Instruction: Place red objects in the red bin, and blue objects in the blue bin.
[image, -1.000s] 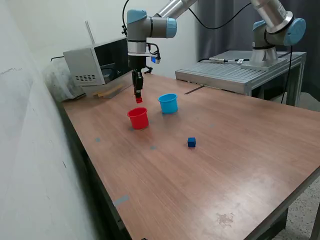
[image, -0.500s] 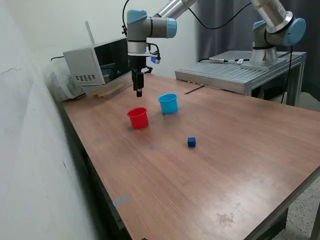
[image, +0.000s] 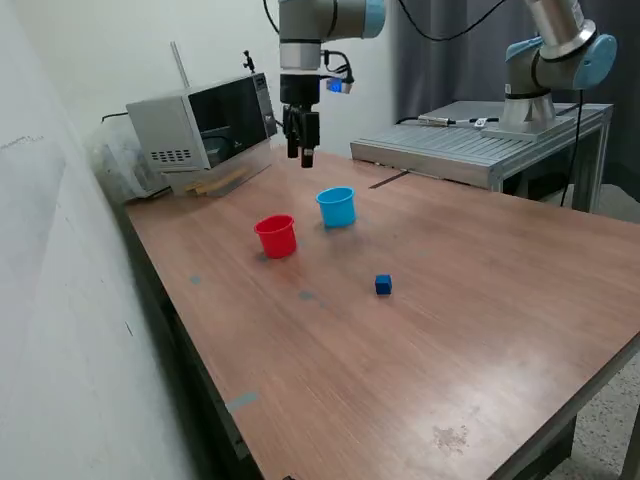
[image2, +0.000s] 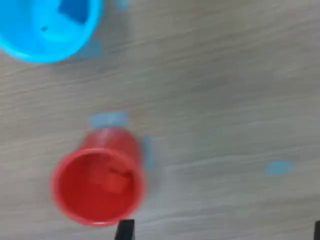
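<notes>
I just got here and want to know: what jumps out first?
Two bright cups near the middle of the brown table: a red cup and a light blue cup side by side. A tiny dark blue cube sits alone nearby. The robot's fingers hang above, holding nothing.

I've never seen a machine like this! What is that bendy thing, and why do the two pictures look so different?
It is a robot arm with a two-finger hand, raised above a wooden table and holding nothing. One picture is taken from across the room. The other comes from a camera on the arm's wrist, looking straight down. On the table stand a red cup with a red cube inside, and a light blue cup with something darker blue inside. A dark blue cube still lies on the table.
</notes>
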